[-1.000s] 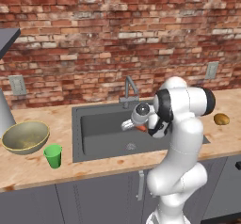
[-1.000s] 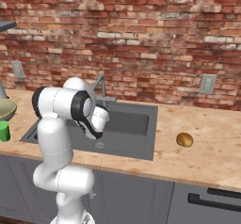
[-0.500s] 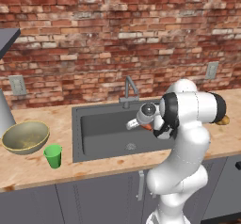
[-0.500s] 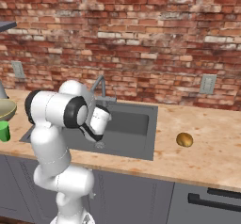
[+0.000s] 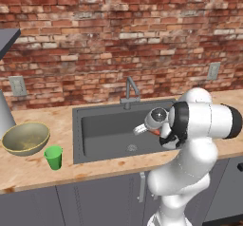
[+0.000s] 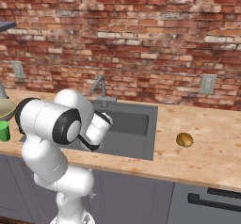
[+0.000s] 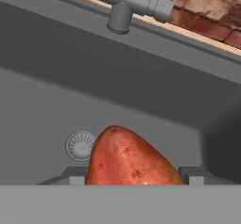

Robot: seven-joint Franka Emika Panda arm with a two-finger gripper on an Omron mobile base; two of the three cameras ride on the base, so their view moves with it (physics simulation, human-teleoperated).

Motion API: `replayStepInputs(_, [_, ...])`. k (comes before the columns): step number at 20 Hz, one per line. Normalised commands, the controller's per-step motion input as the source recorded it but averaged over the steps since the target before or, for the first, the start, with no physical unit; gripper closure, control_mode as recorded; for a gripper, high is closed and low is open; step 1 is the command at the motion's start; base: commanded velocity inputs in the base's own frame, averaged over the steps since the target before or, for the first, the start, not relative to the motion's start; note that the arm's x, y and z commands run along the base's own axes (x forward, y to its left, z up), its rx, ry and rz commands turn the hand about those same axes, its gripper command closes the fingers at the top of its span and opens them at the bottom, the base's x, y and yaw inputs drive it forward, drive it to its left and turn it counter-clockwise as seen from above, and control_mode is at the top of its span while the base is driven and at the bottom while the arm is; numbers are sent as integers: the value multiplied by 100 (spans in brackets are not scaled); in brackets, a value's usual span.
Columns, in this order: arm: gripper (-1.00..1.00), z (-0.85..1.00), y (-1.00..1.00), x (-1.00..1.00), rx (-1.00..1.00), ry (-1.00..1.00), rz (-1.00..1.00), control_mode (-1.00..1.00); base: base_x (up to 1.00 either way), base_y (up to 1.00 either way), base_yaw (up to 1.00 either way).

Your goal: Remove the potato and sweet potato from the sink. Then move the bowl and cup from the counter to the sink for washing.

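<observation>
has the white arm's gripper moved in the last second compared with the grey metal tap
Yes. In the left base view the gripper, holding the orange-red sweet potato, has shifted right, away from the grey metal tap, over the dark grey sink.

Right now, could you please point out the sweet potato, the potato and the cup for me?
sweet potato (image 7: 132,159), hand view, middle of its orange-red skin.
potato (image 6: 184,140), right base view, centre of the golden-brown lump.
cup (image 5: 53,157), left base view, green side wall.

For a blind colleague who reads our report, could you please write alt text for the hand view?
An orange-red sweet potato sits between the gripper fingertips, held above the floor of the dark grey sink. The round drain lies behind it to the left, and the base of the grey tap stands at the sink's back edge, below the brick wall.
</observation>
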Motion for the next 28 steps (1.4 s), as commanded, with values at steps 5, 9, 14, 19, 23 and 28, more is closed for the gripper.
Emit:
replayStepInputs(5, [100,52,-19,-10,-5,1,0,-100,0,0,0])
replayStepInputs(9, [100,50,-24,-7,-6,5,0,-100,0,0,0])
replayStepInputs(14, [100,53,-26,-8,-6,6,0,-100,0,0,0])
replayStepInputs(19, [100,57,-25,-6,-4,10,0,-100,0,0,0])
replayStepInputs(23, [100,59,-24,0,-2,16,0,-100,0,0,0])
replayStepInputs(28, [100,59,-25,0,0,21,0,-100,0,0,0])
